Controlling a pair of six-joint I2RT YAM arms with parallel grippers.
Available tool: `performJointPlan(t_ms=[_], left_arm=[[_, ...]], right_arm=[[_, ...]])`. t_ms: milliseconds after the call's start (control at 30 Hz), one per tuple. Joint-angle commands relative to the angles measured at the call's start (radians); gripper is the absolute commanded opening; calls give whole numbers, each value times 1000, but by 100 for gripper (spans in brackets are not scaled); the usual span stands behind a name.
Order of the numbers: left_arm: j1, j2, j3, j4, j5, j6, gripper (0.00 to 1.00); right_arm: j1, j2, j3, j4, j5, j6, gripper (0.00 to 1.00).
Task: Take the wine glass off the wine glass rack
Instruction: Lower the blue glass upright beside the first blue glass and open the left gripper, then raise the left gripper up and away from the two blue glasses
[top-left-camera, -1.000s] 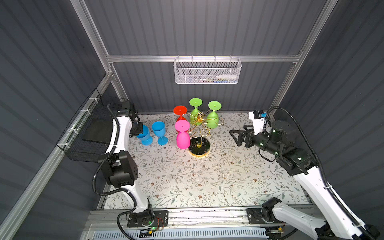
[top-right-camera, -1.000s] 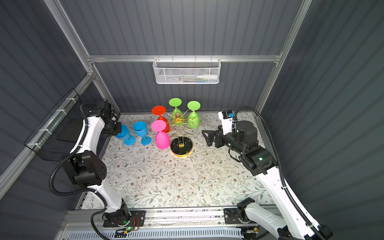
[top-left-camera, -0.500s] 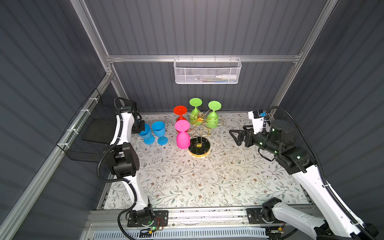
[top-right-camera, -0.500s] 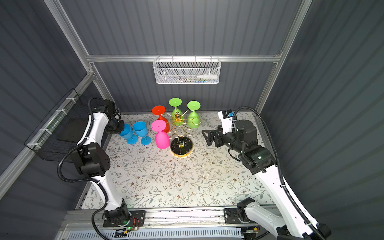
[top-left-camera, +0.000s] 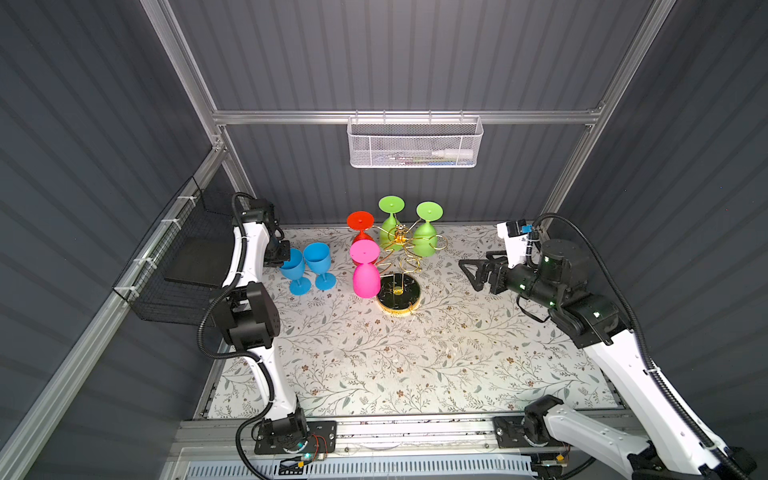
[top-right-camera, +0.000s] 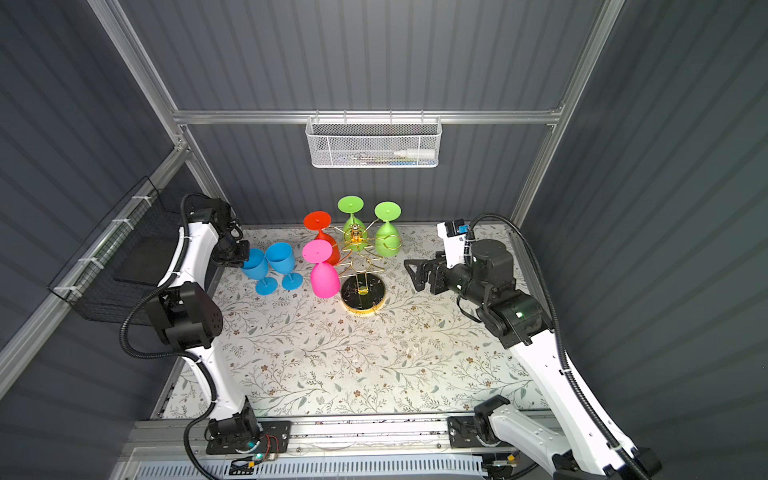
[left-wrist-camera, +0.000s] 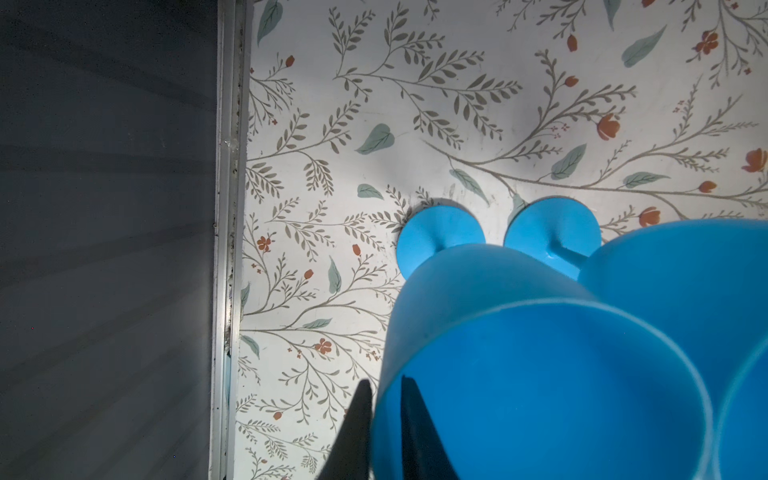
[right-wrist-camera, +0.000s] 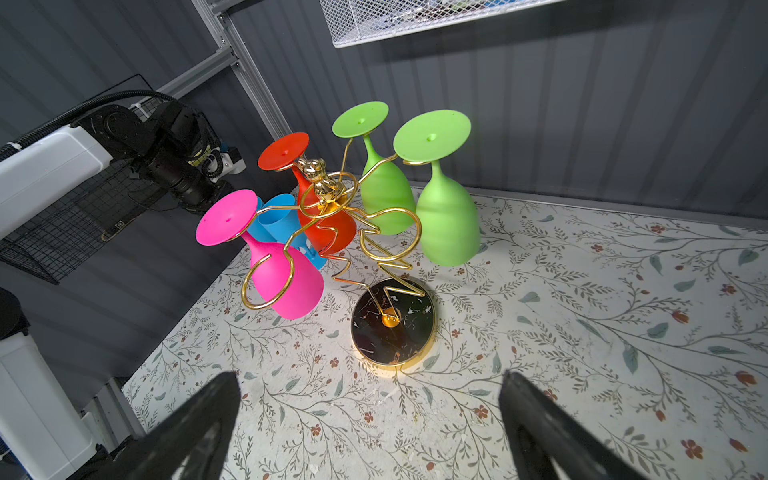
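Floral counter, grey ribbed walls; mid-right, the right hand gapes empty, while the left hand straddles the blue wine glass rim, grip unclear.

Left wrist view: blue glass is running off the bottom edge, its stem hiding behind the bowl. Second blue glass is running off the right edge. Left gripper is showing only two tips straddling the rim, one blurring through the blue wall; pinching or just clear, not telling. In both top views its fingers are reading too small and dark to separate.

Right wrist view: right gripper fingers are being cut by the bottom edge. Basket is being cut by the top edge, contents blurring behind the mesh.

Both top views: red glass bowl is hiding mostly behind pink glass.
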Motion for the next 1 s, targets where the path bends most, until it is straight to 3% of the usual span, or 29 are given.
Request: performJointPlan(t_ms=[0, 400, 700, 967], left_arm=[[10, 9, 41, -31, 19, -18, 19], [12, -50, 72, -24, 23, -24, 26], [11, -193, 94, -15, 3, -30, 29], [12, -340, 44, 55, 151, -62, 31]], right_arm=[[-6, -10, -10, -6, -13, 4, 99], [-12, -15, -7, -6, -14, 4, 99], [-20, -10, 6, -10, -6, -5, 99], [-23, -7, 20, -16, 5, -10, 99]])
